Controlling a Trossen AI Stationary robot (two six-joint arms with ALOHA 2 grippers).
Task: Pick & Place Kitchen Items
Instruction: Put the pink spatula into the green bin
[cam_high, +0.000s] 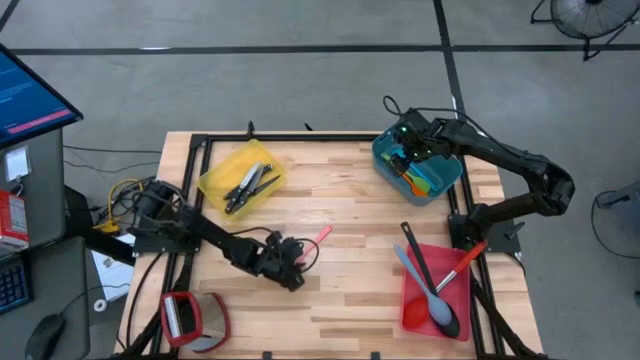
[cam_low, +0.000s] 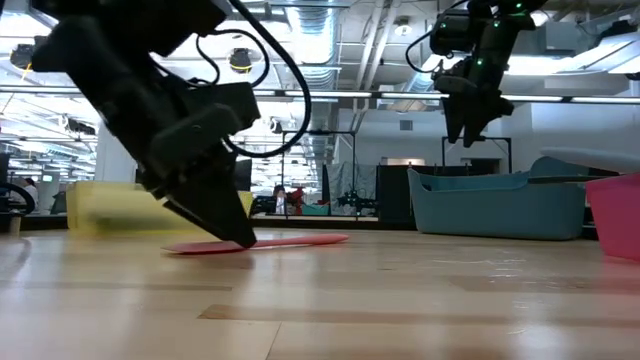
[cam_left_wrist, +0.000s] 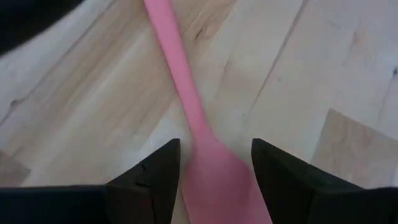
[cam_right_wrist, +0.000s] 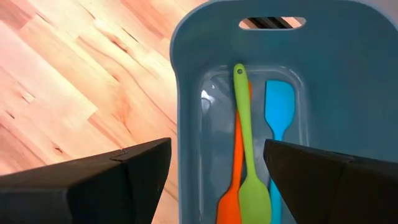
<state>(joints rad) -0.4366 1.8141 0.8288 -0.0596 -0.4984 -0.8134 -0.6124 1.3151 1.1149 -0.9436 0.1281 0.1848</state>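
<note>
A pink spatula (cam_left_wrist: 186, 93) lies flat on the wooden table (cam_high: 350, 210), its handle pointing away from my left gripper (cam_left_wrist: 216, 155). That gripper is open, slanting down low over the table (cam_low: 240, 235), one finger on each side of the spatula's wide blade (cam_left_wrist: 217, 186). My right gripper (cam_right_wrist: 217, 146) is open and holds nothing, above the teal bin (cam_high: 418, 165) at the far right. In that bin lie a green spatula (cam_right_wrist: 245, 143), an orange one (cam_right_wrist: 231, 199) and a blue one (cam_right_wrist: 277, 118).
A yellow bin (cam_high: 243, 178) with black-handled knives stands at the far left. Near the right front, a red bin (cam_high: 437, 290) holds a black ladle, a grey-blue spoon and a red-handled tool. A red-framed grey open holder (cam_high: 190, 318) lies at the near left corner.
</note>
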